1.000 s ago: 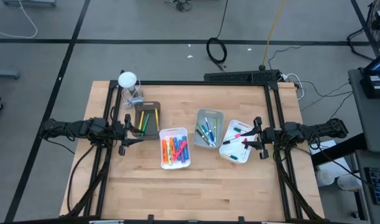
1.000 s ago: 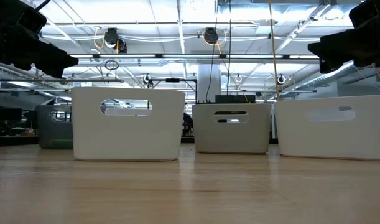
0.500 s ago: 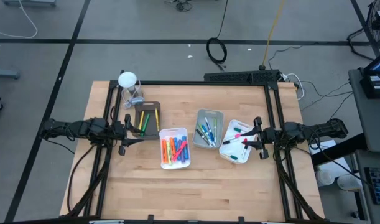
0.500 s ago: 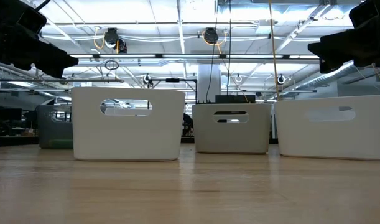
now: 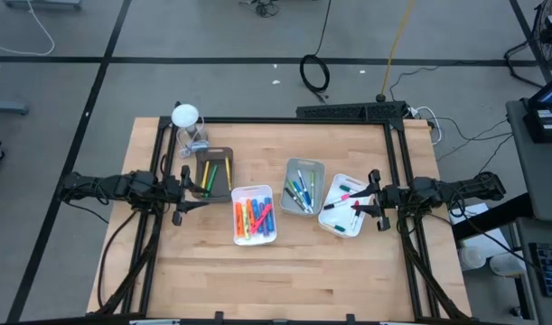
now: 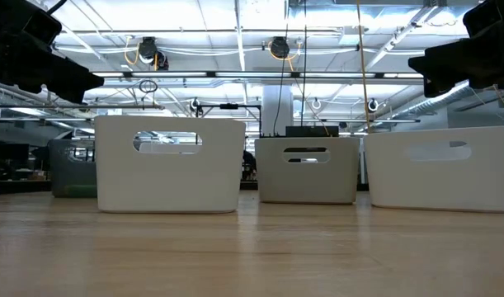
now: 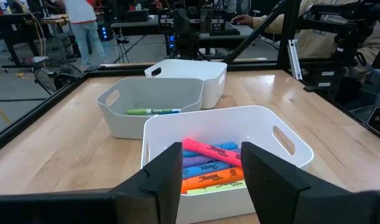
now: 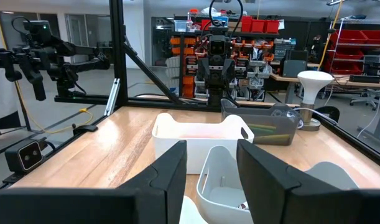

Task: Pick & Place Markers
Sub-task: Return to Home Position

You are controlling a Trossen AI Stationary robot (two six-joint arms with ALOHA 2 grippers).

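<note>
On the tabletop (image 5: 285, 280): four bins in a loose row; the landmark is the grey bin (image 5: 304, 186) in the middle.
Change: none found against the frames of the last second. Both arms and every bin sit where they were.
Meaning (judged): motion is over and the arms are parked, so the run is at or near its end.
Left end effector (image 5: 187, 193): left of the grey bin, beyond the left white bin (image 5: 254, 215), held above the wood. Fingers are partly open with nothing between them.
Right end effector (image 5: 373, 200): right of the grey bin, at the outer edge of the right white bin (image 5: 343, 204). Fingers are likewise partly open and empty.
Markers (image 5: 254, 217): all binned; none seen loose on the wood.
Look: slim capped sticks lying flat and overlapping.
Colours: left white bin has orange, yellow, pink and blue. Grey bin has blue and green. Right white bin has pink and red.
Far left of the grey bin: dark bin (image 5: 212, 173) with yellow and green.
Remaining (judged): nothing left to pick.
</note>
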